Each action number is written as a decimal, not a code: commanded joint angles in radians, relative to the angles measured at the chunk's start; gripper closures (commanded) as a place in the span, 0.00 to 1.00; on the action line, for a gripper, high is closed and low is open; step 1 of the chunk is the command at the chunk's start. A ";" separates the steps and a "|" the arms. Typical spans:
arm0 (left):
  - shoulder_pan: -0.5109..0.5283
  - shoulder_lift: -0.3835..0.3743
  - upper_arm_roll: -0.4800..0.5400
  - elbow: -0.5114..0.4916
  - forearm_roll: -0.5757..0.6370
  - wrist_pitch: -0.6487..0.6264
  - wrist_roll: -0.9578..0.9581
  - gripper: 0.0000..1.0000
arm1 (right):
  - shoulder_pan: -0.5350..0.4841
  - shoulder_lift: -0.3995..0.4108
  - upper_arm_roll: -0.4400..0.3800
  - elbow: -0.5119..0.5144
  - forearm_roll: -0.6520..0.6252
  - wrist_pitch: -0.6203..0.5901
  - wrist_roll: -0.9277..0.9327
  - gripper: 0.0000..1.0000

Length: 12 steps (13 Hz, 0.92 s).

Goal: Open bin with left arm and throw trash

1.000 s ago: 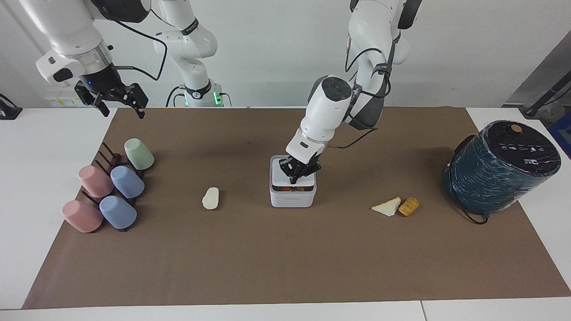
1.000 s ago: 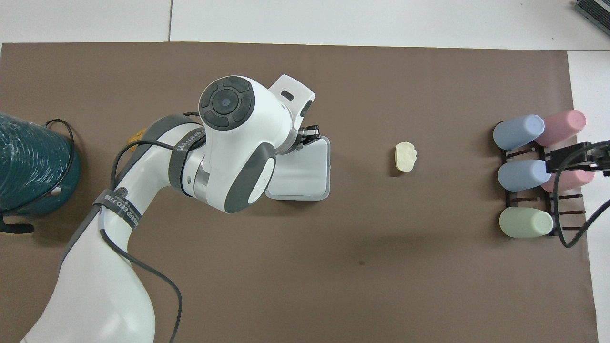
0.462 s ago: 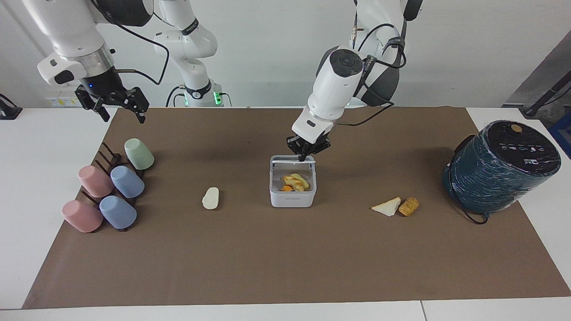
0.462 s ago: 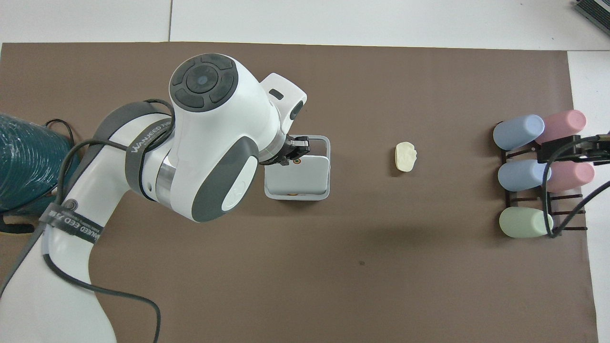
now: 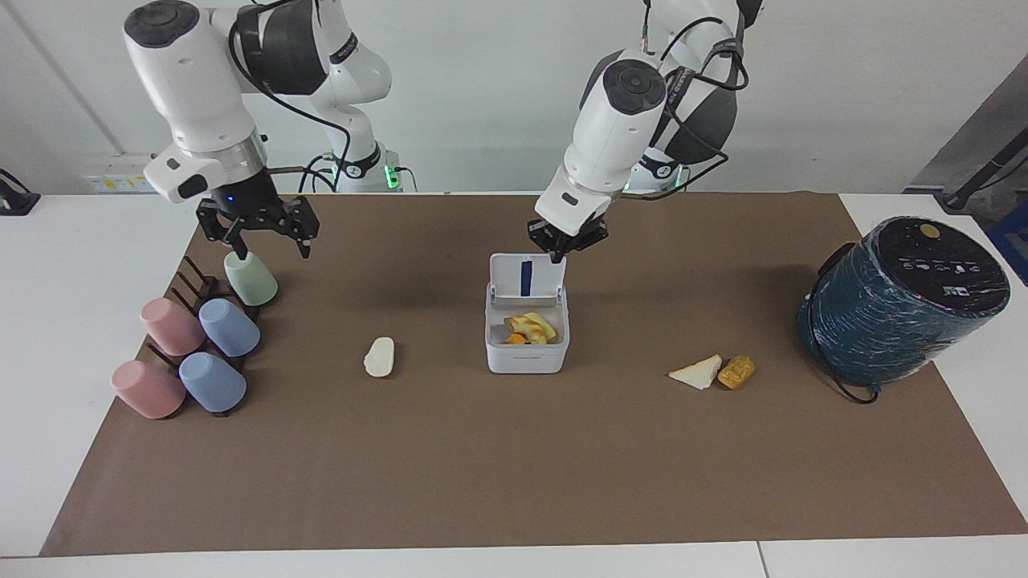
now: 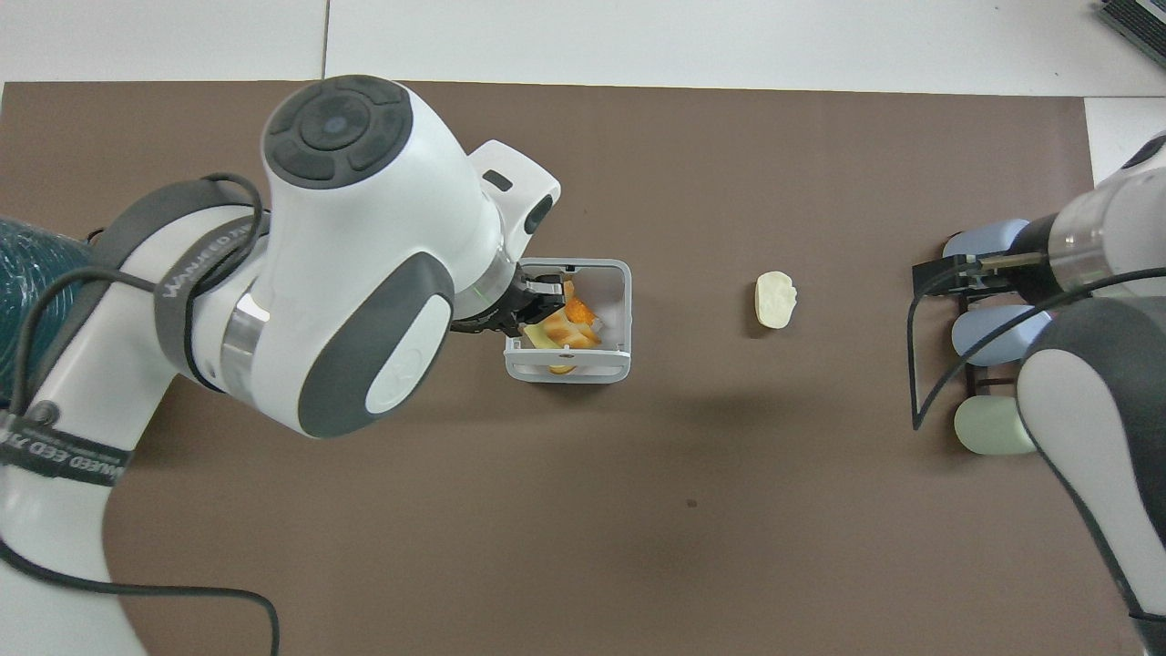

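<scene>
The bin [image 5: 527,357] stands mid-mat with its lid [image 5: 526,277] upright and open, and yellow and orange scraps lie inside it. My left gripper [image 5: 560,247] is shut, its tips by the lid's top corner toward the left arm's end. From overhead the left gripper [image 6: 536,299] covers part of the bin [image 6: 625,314]. Of the trash, a cream lump [image 5: 379,356] [image 6: 775,300] lies toward the right arm's end. A pale wedge [image 5: 697,372] and a golden-brown chunk [image 5: 736,372] lie toward the left arm's end. My right gripper [image 5: 257,233] hangs open near the blue cups [image 5: 250,278].
A dark rack holds several pastel cups [image 5: 193,345] at the right arm's end of the mat. A big teal wrapped cylinder [image 5: 899,301] [image 6: 46,310] with a trailing cable stands at the left arm's end. In the overhead view the left arm hides the wedge and chunk.
The left gripper rose from the bin's top toward the robots and the lid swung up to stand open. The right arm moved in from the table's corner to near the blue cups.
</scene>
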 commanded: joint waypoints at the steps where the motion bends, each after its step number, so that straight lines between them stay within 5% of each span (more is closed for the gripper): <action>1: 0.083 -0.103 -0.002 -0.006 0.010 -0.084 0.012 1.00 | 0.023 0.082 0.003 -0.004 0.007 0.079 0.032 0.00; 5: 0.219 -0.112 -0.002 0.057 0.079 -0.200 0.181 1.00 | 0.074 0.169 0.004 -0.075 0.008 0.237 0.065 0.00; 12: 0.459 -0.138 -0.007 0.053 0.148 -0.106 0.581 1.00 | 0.127 0.242 0.003 -0.239 0.008 0.498 0.075 0.00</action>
